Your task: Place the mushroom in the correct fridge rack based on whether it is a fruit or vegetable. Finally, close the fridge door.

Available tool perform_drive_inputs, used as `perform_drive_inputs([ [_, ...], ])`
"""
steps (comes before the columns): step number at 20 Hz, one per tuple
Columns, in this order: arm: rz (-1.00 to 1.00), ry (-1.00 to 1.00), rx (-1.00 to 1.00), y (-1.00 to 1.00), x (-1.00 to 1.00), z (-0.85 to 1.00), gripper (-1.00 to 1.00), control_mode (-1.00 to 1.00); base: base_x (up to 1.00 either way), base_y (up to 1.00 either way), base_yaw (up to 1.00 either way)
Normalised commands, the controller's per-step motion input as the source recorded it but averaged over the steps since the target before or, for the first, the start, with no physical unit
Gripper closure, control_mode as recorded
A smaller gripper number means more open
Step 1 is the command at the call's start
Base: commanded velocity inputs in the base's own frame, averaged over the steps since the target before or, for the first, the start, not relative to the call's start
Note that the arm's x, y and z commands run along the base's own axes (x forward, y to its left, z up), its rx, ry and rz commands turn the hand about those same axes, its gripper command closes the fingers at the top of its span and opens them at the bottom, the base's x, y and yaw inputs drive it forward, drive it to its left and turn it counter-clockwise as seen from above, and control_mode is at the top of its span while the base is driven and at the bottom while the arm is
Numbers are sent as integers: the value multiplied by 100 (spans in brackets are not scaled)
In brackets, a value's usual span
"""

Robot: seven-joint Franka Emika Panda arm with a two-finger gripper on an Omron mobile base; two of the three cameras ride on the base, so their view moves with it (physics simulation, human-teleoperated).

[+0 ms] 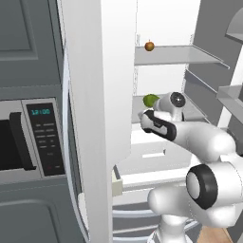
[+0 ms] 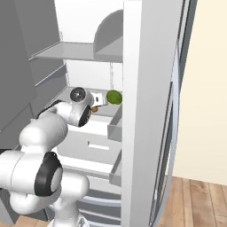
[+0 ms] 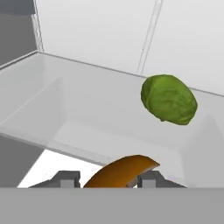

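The jaws are pinched on the mushroom, a brown-orange cap sitting between the two dark fingertips at the bottom of the hand view. The gripper is holding it just at the front edge of a pale fridge shelf, above the lip and not yet resting on it. In the right base view a small orange spot shows at the hand, in front of the same shelf.

Further in on that shelf lies a green leafy vegetable, round and wrinkled, near the back wall and well apart from the mushroom. It also shows beside the wrist in the left base view and the right base view.

One shelf higher up carries a small reddish-brown fruit, standing alone near the left end.

The arm reaches forward into the open fridge. The fridge door stands swung wide open at the right, with grey bins on its inner side. A microwave with a lit display sits to the left of the fridge.
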Motion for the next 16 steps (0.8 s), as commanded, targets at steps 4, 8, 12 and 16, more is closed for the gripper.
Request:
perform_drive_inputs([
  [4,0,0,1,0,74,-7,100,-100,0,0,0],
  [8,0,0,0,1,78,-2,100,-100,0,0,0],
  [12,0,0,0,2,67,-15,100,-100,0,0,0],
  [16,2,-1,0,0,49,-49,-100,-100,0,0,0],
])
